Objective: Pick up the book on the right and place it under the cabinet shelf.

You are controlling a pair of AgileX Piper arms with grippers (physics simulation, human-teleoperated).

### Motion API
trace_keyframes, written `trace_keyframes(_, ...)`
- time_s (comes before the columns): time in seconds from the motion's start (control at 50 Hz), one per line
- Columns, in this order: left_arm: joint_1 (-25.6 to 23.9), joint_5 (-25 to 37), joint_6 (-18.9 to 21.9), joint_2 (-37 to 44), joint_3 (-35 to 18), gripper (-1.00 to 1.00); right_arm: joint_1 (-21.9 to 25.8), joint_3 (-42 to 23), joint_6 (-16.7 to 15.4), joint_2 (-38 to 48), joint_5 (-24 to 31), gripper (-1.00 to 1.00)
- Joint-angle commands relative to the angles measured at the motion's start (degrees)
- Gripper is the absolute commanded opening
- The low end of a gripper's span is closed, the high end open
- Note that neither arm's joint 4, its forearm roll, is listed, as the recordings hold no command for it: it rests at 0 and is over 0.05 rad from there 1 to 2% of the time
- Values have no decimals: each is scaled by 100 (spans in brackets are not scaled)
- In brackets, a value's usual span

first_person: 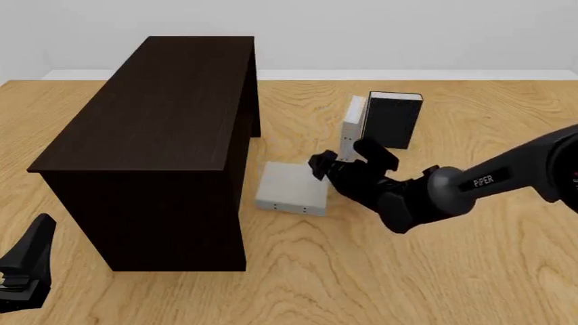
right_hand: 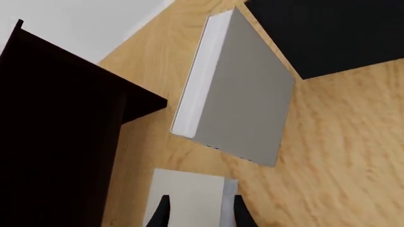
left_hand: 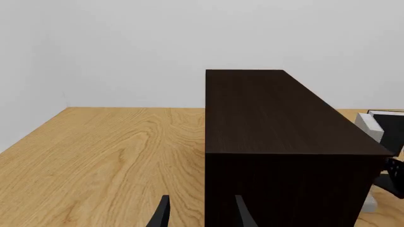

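Observation:
The light grey book [first_person: 289, 188] lies flat on the table just right of the dark brown cabinet [first_person: 153, 115], tiny dark dots along its near edge. It also shows in the right wrist view [right_hand: 189, 196], just beyond the fingertips. My right gripper [first_person: 323, 166] hovers at the book's far right corner, open and holding nothing; its fingers [right_hand: 162, 213] stand apart. My left gripper [first_person: 26, 267] is open and empty at the near left, in front of the cabinet [left_hand: 277, 123]. The cabinet's side recess shows in the right wrist view [right_hand: 57, 132].
A slimmer grey book [first_person: 353, 125] stands upright behind my right gripper, with a black-covered book [first_person: 394, 119] upright beside it. Both show in the right wrist view, grey [right_hand: 243, 94] and black [right_hand: 328, 33]. The wooden table [first_person: 424, 271] stretches around them.

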Motion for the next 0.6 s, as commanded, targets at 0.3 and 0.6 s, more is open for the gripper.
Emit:
trace_keyframes(0.3,1,0,0,-2,0,100,-689,-474,-1907,-735,1992,100)
trace_keyframes(0.6,-1,0,-1,-2,0,100,-1128,-411,-2906,-864,2606,100)
